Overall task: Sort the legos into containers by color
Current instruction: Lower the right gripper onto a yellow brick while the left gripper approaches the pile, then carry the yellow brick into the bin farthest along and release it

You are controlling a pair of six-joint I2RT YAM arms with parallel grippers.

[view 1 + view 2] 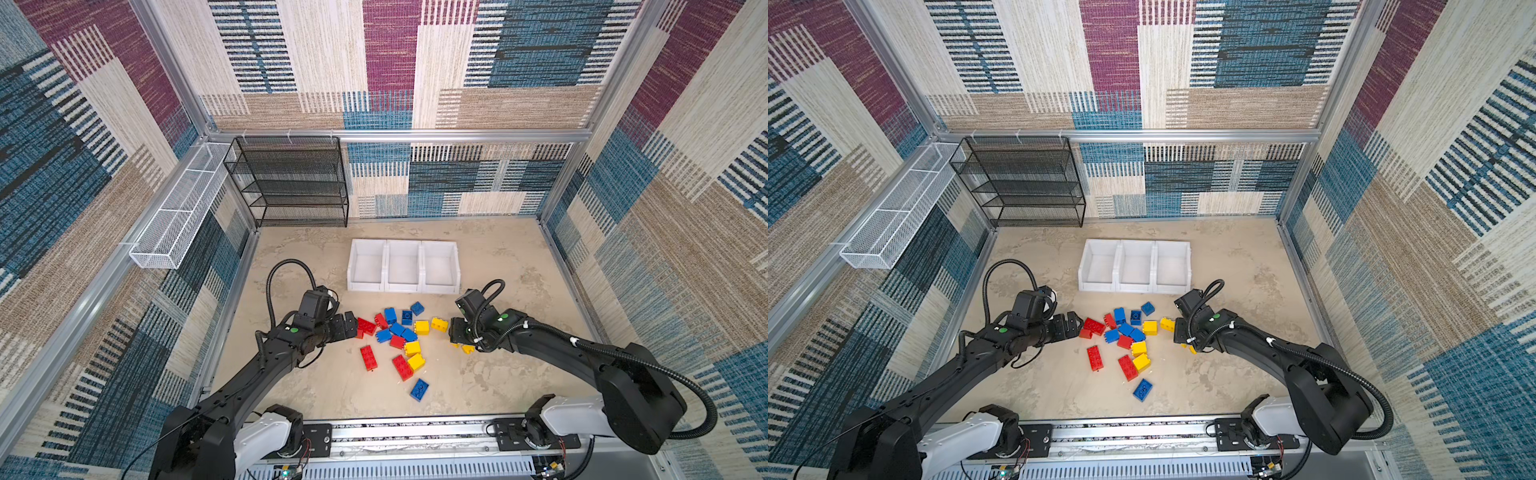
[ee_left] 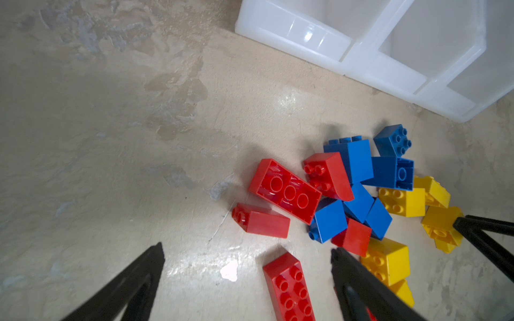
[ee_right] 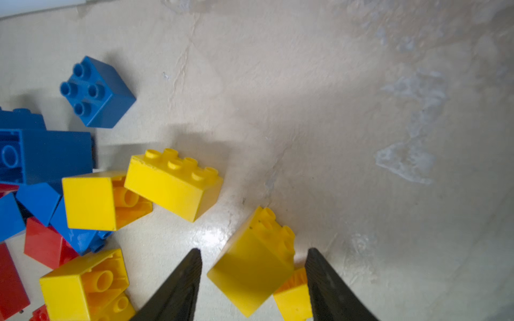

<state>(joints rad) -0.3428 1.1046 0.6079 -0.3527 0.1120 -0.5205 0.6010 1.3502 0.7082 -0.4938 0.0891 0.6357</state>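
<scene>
The legos (image 1: 397,329) (image 1: 1125,329) lie in a loose pile of red, blue and yellow bricks in front of the containers (image 1: 386,266) (image 1: 1118,266) (image 2: 361,50), three white bins in a row with nothing showing inside. My left gripper (image 1: 351,326) (image 1: 1077,324) (image 2: 247,250) is wide open at the pile's left edge. A red oblong brick (image 2: 289,286) lies studs up between its fingers, untouched. My right gripper (image 1: 453,332) (image 1: 1177,332) (image 3: 251,253) is at the pile's right edge. Its jaws straddle a tilted yellow brick (image 3: 250,272) with a narrow gap showing. A smaller yellow piece (image 3: 292,300) lies against one finger.
A black mesh shelf (image 1: 291,183) stands at the back left, and a long white wire basket (image 1: 178,216) hangs on the left wall. One blue brick (image 1: 419,390) lies apart, nearer the front rail (image 1: 415,432). Patterned walls close in the tabletop.
</scene>
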